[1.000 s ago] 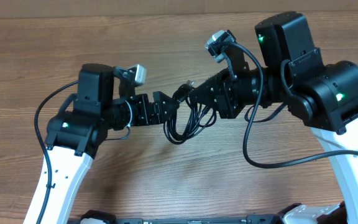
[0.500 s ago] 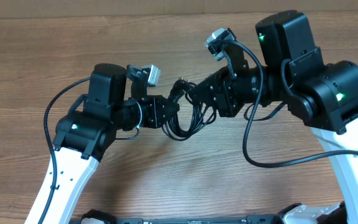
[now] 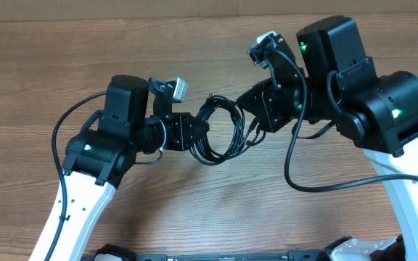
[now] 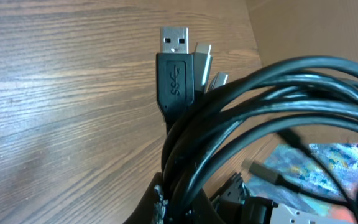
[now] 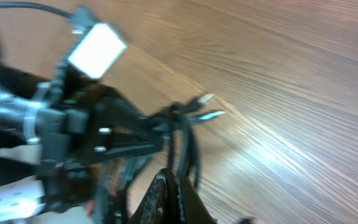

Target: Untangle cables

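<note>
Since a sec ago the left gripper (image 3: pixel 194 133) has slid in from its side and clamped onto the tangle of thin black rubber-sheathed cables (image 3: pixel 220 139). The right gripper (image 3: pixel 247 107) has drawn back toward its own side w/ the wrist tipped up. The loops now hang stretched btw the two claws, not bunched at the right one.

Overhead: we see both claws clenched on the cables, left on the coil's left edge, right on its upper-right edge. The coil is mid-way over the brown wood-grain table (image 3: pixel 42 65); can't tell if it touches the top.

Left wrist: several loops arc out from the closed fingers, v. close to the lens. A black rectangular USB plug w/ a silver metal tip (image 4: pixel 175 62) points up, just beside a pair of smaller silvery plug tips (image 4: pixel 204 56).

Right wrist: blurred. Cords rise from the shut fingers at frame bottom; the plug tips poke out past the white box-shaped camera (image 5: pixel 97 51) on the other arm.

Our read: a two-handed hold is now set, so pulling apart can begin. The loops are still coiled together, i.e. early days.
</note>
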